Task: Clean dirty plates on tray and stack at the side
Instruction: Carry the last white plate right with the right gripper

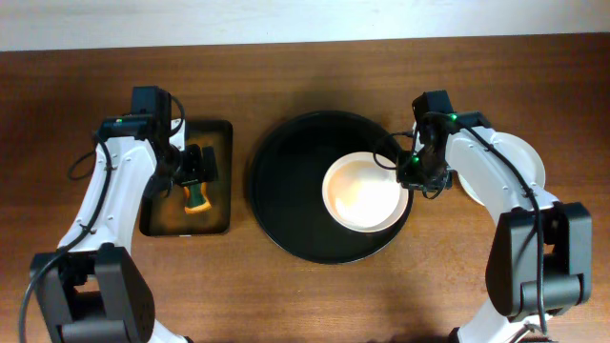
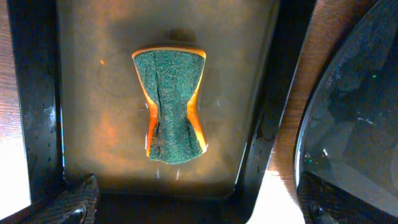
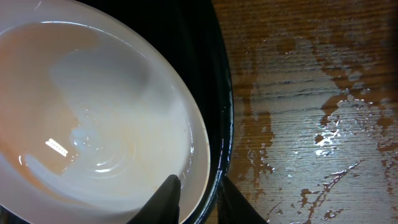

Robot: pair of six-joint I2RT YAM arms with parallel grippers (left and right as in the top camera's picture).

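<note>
1. Straddling the right rim of the white plate [image 3: 93,112], the right gripper [image 3: 199,186] has its fingers a little apart; I cannot tell if they pinch.
2. The plate lies in the round black tray [image 1: 286,191].
3. The left gripper [image 1: 197,170] hangs wide open and empty over the sponge [image 2: 171,106].
4. I judge the step is steadying the plate; next, the right one should grasp the plate's rim.

A speckled green sponge [image 2: 169,109] with orange sides sits in a black pan [image 2: 37,93] whose floor shows murky brown. The glossy black round tray [image 1: 286,191] carries a white plate [image 1: 362,195] filmed pale orange, on a brown wood-grain table [image 1: 305,295].
</note>
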